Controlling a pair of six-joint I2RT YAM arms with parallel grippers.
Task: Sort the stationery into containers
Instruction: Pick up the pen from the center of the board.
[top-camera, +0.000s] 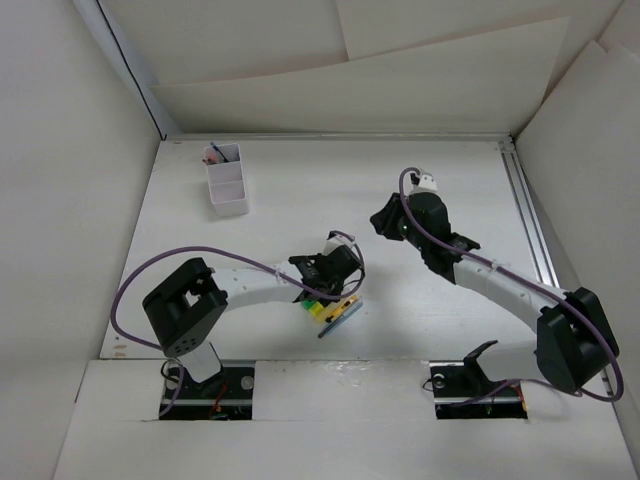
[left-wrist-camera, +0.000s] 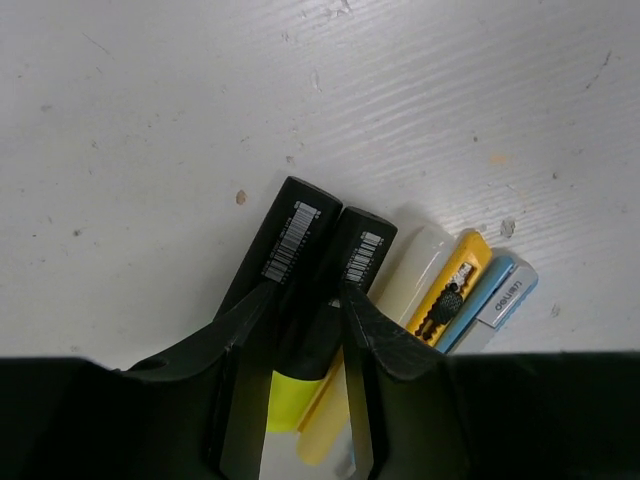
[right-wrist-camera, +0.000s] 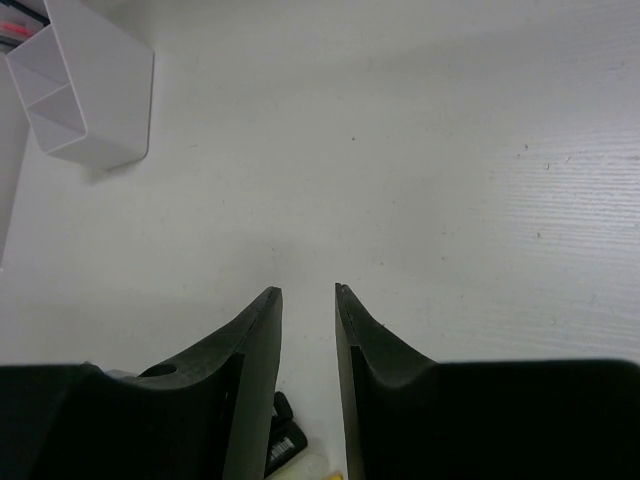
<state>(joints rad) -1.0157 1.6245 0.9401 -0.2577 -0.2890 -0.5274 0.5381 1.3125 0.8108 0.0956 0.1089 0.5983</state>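
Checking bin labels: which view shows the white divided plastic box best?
Top external: the white divided plastic box sits whole in frame, its compartments seen from above. Right wrist shows only part of it, cut off at the upper-left corner. Left wrist does not show it.

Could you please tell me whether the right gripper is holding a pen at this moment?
No, the right gripper has its fingers apart over the table, with nothing between them.
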